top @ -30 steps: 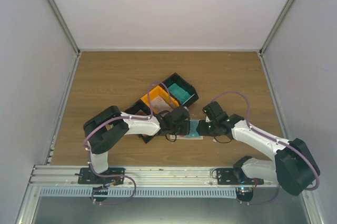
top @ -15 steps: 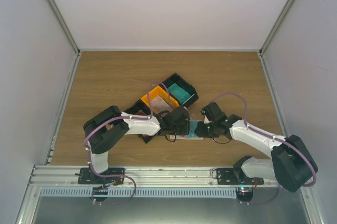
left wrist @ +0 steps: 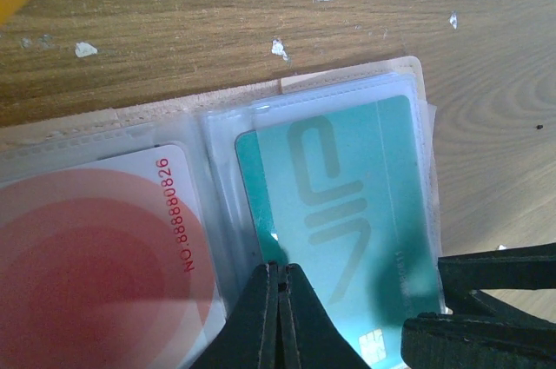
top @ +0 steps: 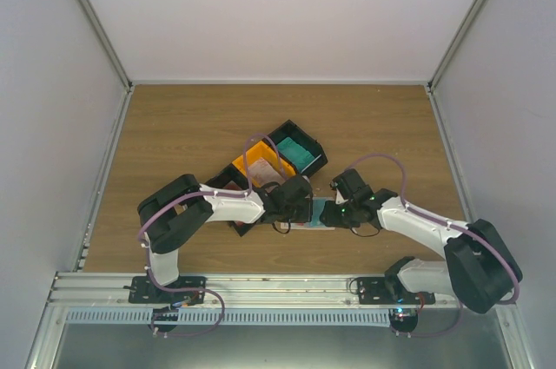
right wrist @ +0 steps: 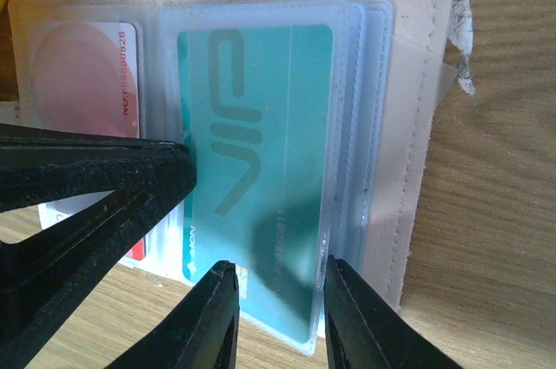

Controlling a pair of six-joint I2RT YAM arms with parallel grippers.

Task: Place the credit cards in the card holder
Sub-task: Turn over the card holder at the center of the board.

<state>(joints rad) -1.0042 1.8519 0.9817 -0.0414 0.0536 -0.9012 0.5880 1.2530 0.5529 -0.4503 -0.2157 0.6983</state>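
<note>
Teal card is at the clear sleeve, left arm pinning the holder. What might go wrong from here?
1. The left gripper, shut, only presses the card holder at its fold; a push may slide the holder out.
2. The right gripper, jaws apart at the teal card's near edge, may buckle it or snag the stacked clear sleeves.
3. Both grippers work very close and might collide.
</note>
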